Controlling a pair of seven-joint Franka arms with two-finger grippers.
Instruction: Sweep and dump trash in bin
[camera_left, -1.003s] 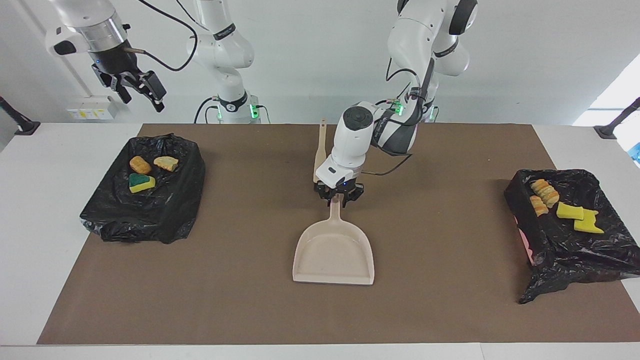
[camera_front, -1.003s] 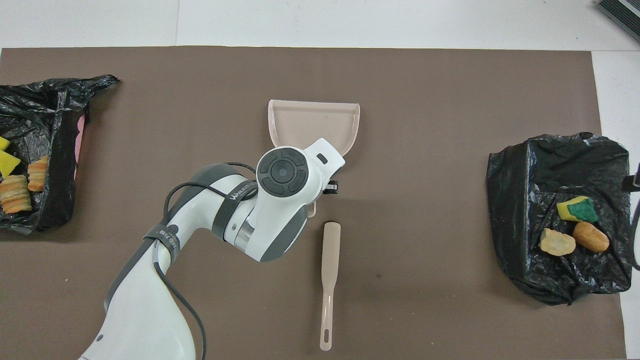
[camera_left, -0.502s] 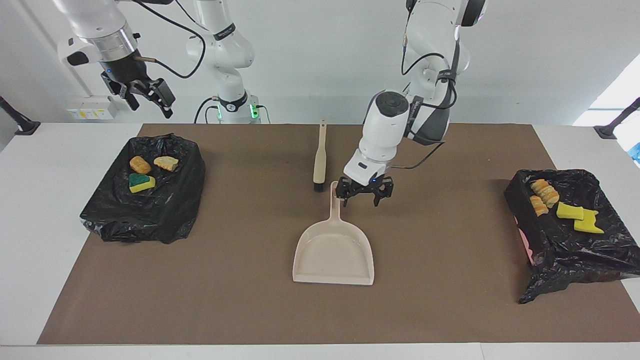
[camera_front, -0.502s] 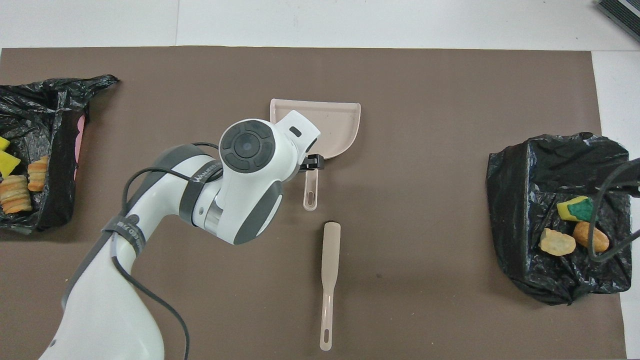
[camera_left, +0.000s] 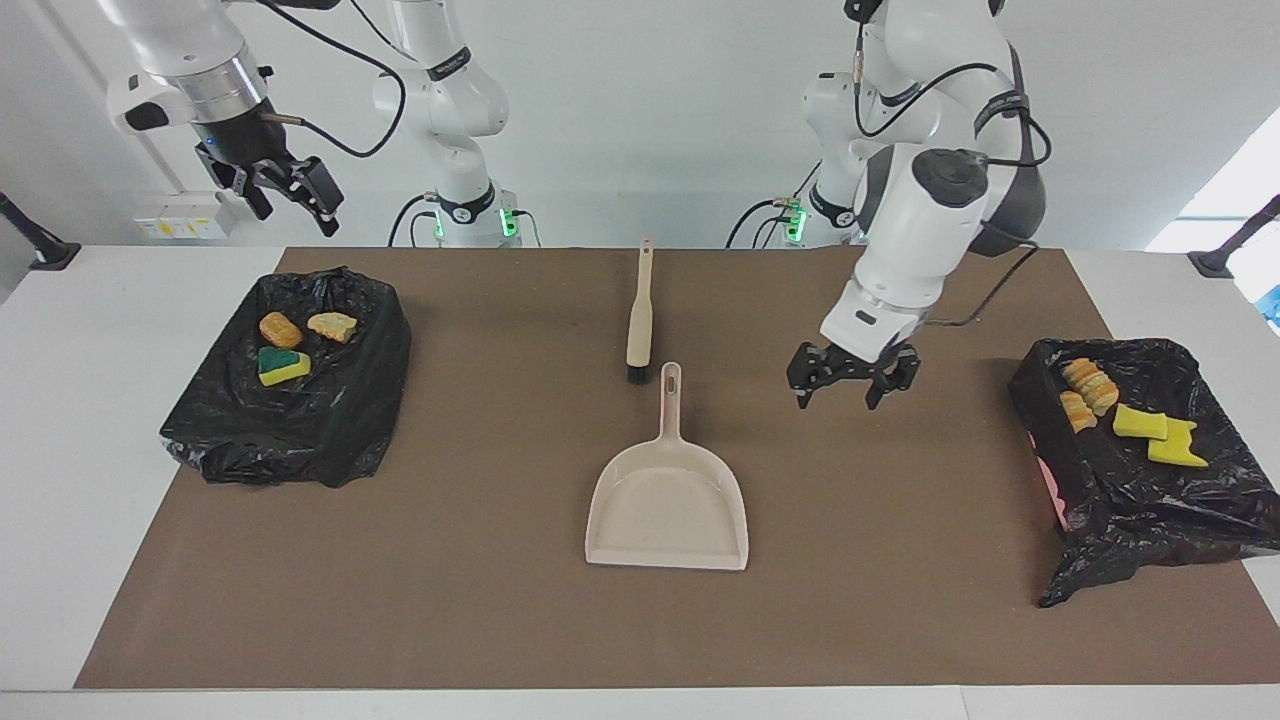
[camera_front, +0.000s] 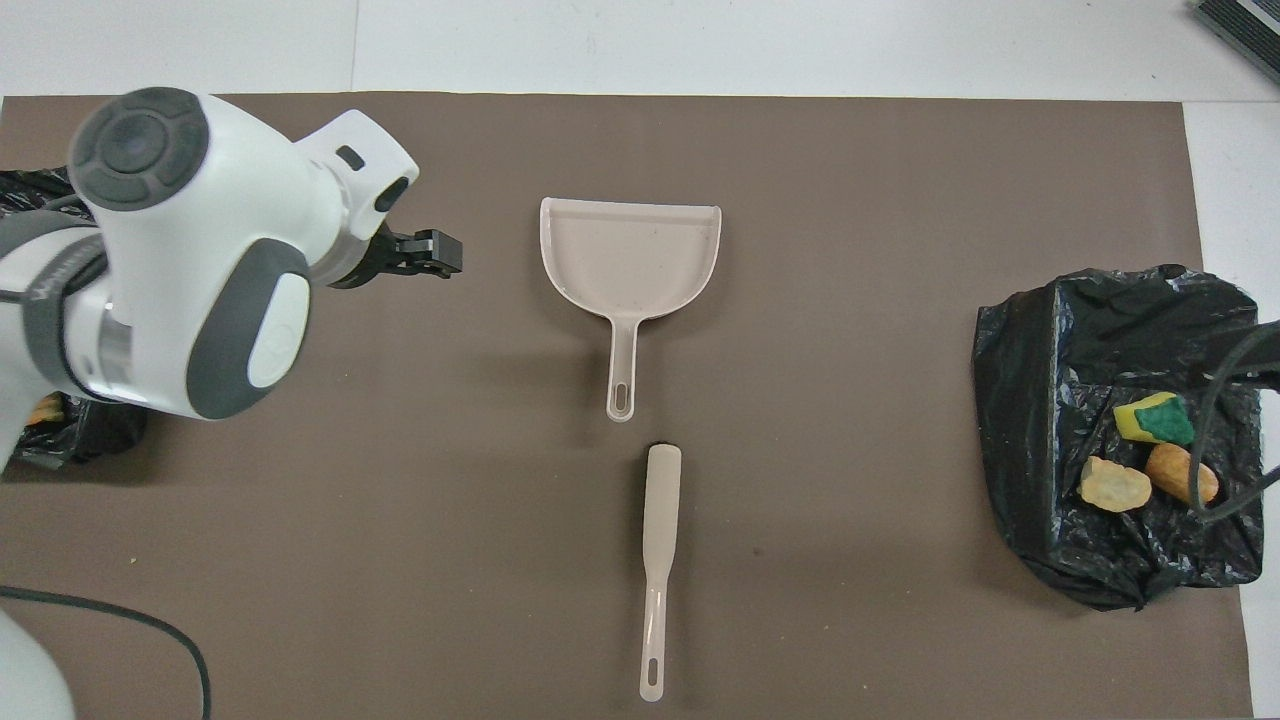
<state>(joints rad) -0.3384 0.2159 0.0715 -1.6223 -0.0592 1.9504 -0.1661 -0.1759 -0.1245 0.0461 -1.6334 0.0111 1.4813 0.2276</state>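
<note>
Trash sits in two black-lined bins; both grippers empty.
Right-arm-end bin (camera_left: 285, 380): green-topped yellow sponge (camera_left: 283, 366), two tan-orange bread lumps (camera_left: 281, 329). Left-arm-end bin (camera_left: 1140, 470): two ridged bread lumps (camera_left: 1088, 385), yellow sponge pieces (camera_left: 1140, 422). Left gripper (camera_left: 850, 385) hangs wide open over bare mat (camera_left: 500, 600) between dustpan (camera_left: 668, 505) and bin. Right gripper (camera_left: 285, 185) waits raised, open. Brush (camera_left: 639, 320) lies nearer the robots than the dustpan.

No text, label or number can be read. A grey band on the left arm (camera_front: 50, 290) carries lettering, but it is cut off and too unclear to make out.
</note>
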